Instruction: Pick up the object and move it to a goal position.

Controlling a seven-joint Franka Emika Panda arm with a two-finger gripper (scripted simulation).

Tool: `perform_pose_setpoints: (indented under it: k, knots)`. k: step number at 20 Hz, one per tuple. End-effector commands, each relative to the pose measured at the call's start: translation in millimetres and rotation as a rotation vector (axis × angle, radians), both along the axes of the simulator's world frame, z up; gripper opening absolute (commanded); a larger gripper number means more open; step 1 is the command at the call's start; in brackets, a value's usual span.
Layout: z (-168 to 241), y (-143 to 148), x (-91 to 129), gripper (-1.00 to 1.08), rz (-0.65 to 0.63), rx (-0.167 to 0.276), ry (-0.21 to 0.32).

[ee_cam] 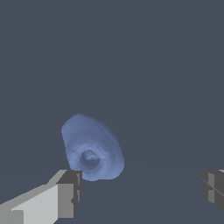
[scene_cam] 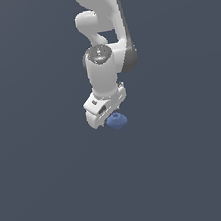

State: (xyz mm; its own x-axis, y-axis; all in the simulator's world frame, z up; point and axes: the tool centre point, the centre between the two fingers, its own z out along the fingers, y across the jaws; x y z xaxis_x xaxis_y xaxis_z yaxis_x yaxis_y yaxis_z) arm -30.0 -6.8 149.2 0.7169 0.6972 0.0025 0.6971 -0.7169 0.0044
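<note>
The object [scene_cam: 117,121] is a small blue rounded lump with a round hollow in its top, lying on the dark grey floor. In the exterior view the white gripper [scene_cam: 103,117] hangs just above it, partly covering its upper edge. In the wrist view the object [ee_cam: 92,148] lies close below the gripper [ee_cam: 140,192], nearer to one grey finger [ee_cam: 70,192] than to the other finger [ee_cam: 213,190]. The fingers stand wide apart with nothing between them. The gripper is open and empty.
The white robot arm [scene_cam: 103,43] reaches down from the top of the exterior view. A plain dark grey surface [scene_cam: 53,182] lies all around. No goal marker shows.
</note>
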Motion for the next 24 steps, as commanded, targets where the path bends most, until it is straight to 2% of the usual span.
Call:
perform_pose_setpoints:
  k: [1, 16, 24]
  knots:
    - [-2.6, 3.1, -3.3, 1.00, 0.075, 0.000, 0.001]
    - [-16.6, 21.5, -23.2, 1.00, 0.513, -0.001, 0.004]
    - [-21.2, 28.1, -30.7, 1.00, 0.671, -0.001, 0.005]
